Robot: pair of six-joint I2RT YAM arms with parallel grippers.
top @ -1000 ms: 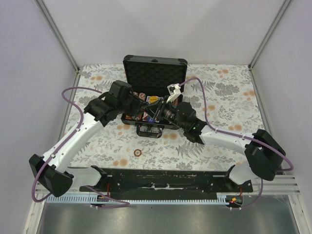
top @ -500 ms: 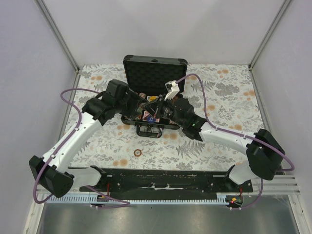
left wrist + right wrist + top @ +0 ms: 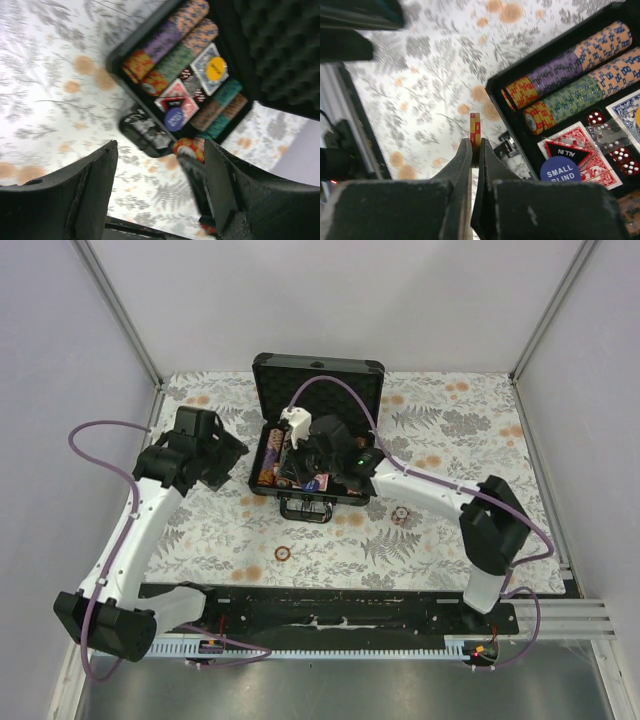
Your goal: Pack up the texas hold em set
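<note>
The black case lies open at the table's back middle, its foam lid upright. Inside it are rows of striped poker chips, a red card deck, a blue deck, dice and a blue "small blind" button. My right gripper is shut on two red-and-yellow chips, held on edge above the left part of the open case. My left gripper is open and holds nothing; it hangs left of the case, over the cloth. From above, the left gripper is apart from the case.
Two loose chips lie on the flowered cloth in front of the case, one near the middle and one to the right. The case handle sticks out toward me. White walls and metal posts bound the table.
The left arm has pulled back leftward out of the case and its jaws have opened. The right gripper has shut on the two chips and swung left over the case.
</note>
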